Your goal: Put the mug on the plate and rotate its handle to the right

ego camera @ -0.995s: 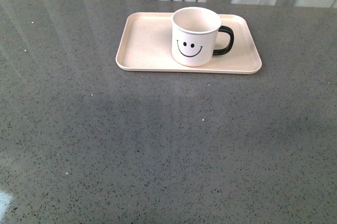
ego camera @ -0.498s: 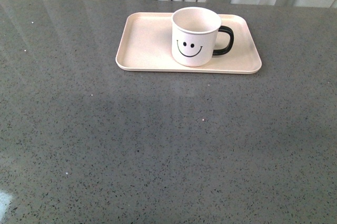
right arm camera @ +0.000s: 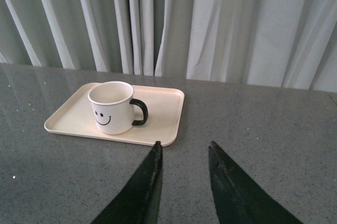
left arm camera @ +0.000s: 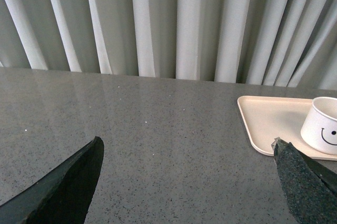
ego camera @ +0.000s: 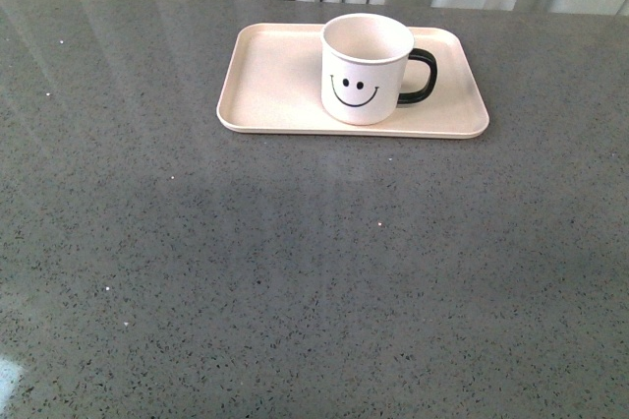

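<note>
Standing on the plate (ego camera: 275, 85), the mug (ego camera: 366, 70) is well apart from both empty claws, left (left arm camera: 187, 182) wide, right (right arm camera: 184, 153) narrow.

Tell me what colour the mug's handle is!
Glossy black handle, clearest in the front view.

I see a dark grey speckled tabletop (ego camera: 295, 271) filling nearly my whole front view, its surface polished enough to carry soft pale reflections and a dim band of shadow across the middle. Behind its far edge hang pale grey-white curtains (left arm camera: 174, 24), falling in long vertical folds. Both wrist views show the same curtains closing off the back. The light is soft and even.
</note>
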You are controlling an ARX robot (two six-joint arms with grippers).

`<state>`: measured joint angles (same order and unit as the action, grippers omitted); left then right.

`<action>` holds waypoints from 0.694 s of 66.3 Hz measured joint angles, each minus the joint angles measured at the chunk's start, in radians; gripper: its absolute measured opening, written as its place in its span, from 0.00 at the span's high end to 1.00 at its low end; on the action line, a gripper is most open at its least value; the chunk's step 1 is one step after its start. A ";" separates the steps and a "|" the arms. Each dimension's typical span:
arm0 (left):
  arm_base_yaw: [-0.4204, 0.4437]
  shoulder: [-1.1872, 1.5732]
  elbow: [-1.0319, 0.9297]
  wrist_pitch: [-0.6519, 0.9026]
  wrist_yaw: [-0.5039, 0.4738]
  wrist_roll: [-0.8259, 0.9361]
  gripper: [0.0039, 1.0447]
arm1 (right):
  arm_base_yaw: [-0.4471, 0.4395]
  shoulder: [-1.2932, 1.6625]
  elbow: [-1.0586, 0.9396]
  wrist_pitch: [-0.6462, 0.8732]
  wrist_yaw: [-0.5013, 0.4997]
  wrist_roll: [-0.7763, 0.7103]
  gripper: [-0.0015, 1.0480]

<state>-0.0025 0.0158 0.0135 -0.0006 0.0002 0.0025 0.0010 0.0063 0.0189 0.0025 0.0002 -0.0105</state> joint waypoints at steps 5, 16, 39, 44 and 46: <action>0.000 0.000 0.000 0.000 0.000 0.000 0.09 | 0.000 0.000 0.000 0.000 0.000 0.000 0.44; 0.000 0.000 0.000 0.000 0.000 0.000 0.09 | 0.000 0.000 0.000 0.000 0.000 0.000 0.12; 0.000 0.000 0.000 0.000 0.000 0.000 0.09 | 0.000 0.000 0.000 0.000 0.000 0.000 0.09; 0.000 0.000 0.000 0.000 0.000 0.000 0.09 | 0.000 0.000 0.000 0.000 0.000 0.000 0.09; 0.000 0.000 0.000 0.000 0.000 0.000 0.09 | 0.000 0.000 0.000 0.000 0.000 0.000 0.09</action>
<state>-0.0025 0.0158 0.0135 -0.0006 0.0002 0.0025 0.0010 0.0059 0.0189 0.0025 0.0002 -0.0101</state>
